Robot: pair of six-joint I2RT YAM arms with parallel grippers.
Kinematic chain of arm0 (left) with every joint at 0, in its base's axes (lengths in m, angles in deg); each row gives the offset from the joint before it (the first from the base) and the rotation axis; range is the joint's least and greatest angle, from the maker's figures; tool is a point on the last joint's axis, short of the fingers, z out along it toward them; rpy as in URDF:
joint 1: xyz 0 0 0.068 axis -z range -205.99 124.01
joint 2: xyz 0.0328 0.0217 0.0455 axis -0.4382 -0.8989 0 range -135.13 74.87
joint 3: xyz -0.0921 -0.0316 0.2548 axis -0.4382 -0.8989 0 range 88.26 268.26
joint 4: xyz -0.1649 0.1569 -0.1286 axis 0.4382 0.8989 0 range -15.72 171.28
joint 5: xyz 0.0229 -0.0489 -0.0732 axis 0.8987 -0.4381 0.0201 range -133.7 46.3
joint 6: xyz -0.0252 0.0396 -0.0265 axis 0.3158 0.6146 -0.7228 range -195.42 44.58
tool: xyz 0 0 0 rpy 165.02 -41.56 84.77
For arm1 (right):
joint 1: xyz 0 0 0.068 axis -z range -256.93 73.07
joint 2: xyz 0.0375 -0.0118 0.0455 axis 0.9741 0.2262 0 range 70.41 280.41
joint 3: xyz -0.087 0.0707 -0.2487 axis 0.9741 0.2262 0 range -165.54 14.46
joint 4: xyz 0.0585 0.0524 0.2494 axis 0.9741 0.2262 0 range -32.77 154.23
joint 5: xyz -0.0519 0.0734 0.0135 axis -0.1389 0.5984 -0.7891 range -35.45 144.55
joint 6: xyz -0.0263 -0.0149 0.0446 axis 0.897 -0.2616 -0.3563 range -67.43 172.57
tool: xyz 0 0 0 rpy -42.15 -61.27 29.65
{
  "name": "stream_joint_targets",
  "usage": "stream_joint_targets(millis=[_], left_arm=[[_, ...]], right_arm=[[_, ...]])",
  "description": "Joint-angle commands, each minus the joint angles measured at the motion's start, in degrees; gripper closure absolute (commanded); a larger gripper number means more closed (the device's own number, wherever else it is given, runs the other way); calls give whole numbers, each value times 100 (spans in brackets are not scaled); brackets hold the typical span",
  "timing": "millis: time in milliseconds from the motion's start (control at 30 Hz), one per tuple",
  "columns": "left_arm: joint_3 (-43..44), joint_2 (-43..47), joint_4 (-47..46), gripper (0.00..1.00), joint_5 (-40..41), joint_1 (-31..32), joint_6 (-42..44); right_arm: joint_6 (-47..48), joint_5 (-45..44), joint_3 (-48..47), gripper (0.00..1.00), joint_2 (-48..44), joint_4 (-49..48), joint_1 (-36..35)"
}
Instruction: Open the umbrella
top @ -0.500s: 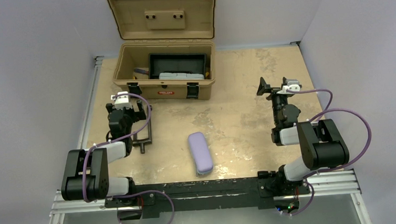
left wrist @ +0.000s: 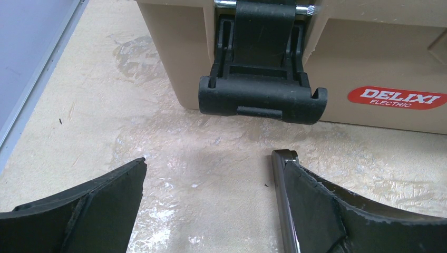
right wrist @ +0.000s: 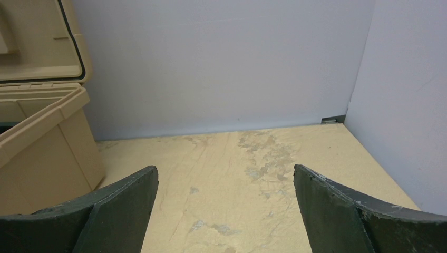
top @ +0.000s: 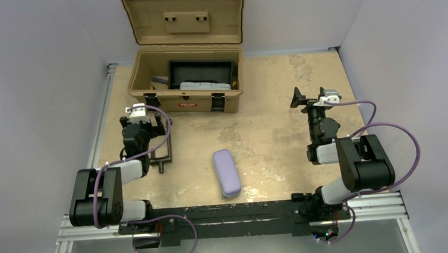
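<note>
Up at the far edge of the table (top: 282,134), the open tan toolbox (top: 187,99) is sitting with its lid thrown back, and that is where I'm looking for the umbrella. I'm not finding it. No cream fabric, shaft or knob handle is showing in any view. Only a black tray (top: 200,71), a pale grey-blue item, a blue-grey-handled tool and a small yellow item are showing inside the box, so where the umbrella lies, and which way its long axis runs, I cannot tell.

Left gripper (left wrist: 211,168) is hovering low with its jaws spread wide and nothing between them, and the toolbox's black front latch (left wrist: 262,95) is sitting just ahead at twelve o'clock. A dark, narrow bar (left wrist: 282,200) is lying just beside its right finger; I can't make out what it is. Right gripper (right wrist: 225,176) is also gaping wide and empty, facing the back wall, with the box off at ten o'clock.

If the umbrella is hiding in that box, the left arm is looking nearer. The lavender hard case (top: 226,172) is lying between the arms, its long axis running roughly twelve to six.
</note>
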Motion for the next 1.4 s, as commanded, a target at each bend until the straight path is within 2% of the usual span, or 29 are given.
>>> stream_joint_targets(millis=[0,100,400,467,533,600,667,900,967,1000,1067,1167,1233,1300,1367], left_arm=[[41,47,-380,0,-106,-25,104],[41,48,-380,0,-110,-23,100],[36,53,-381,0,-104,-23,103],[41,54,-381,0,-104,-23,103],[33,50,-380,0,-99,-23,104],[40,53,-382,0,-99,-24,102],[37,54,-380,0,-99,-23,104],[48,38,-363,0,-99,-23,103],[98,93,-212,0,-223,-23,148],[232,228,157,0,-434,-23,228],[743,694,1639,0,-505,-16,176],[2311,934,4961,0,151,-14,-723],[3383,739,6535,0,173,-17,-1079],[3839,665,7495,0,323,-17,-1393],[3860,1003,7838,0,251,-14,-1547]], right_arm=[[162,52,-410,1,-444,-529,-25],[-94,406,-1288,1,-865,1640,-33],[-1016,997,-1828,1,-2647,4127,-440],[-1960,1435,-1999,1,-2933,4555,-435],[-3598,1198,-2263,2,-2901,5858,-329],[-3492,2181,-2374,10,-2445,6226,-142],[-3289,1939,-2737,16,-2068,7263,-197],[-2348,1873,-3420,15,-2047,8641,-339],[-2265,1817,-3556,19,-2008,9070,-450],[-2270,1709,-3583,21,-2035,9217,-527],[-2311,1528,-3598,22,-2150,9404,-717],[-2322,1410,-3667,22,-2269,9636,-1000],[-2268,1347,-3747,21,-2294,9805,-1230],[-2210,1258,-3810,21,-2306,9978,-1373],[-2186,1225,-3865,19,-2326,10140,-1498]])
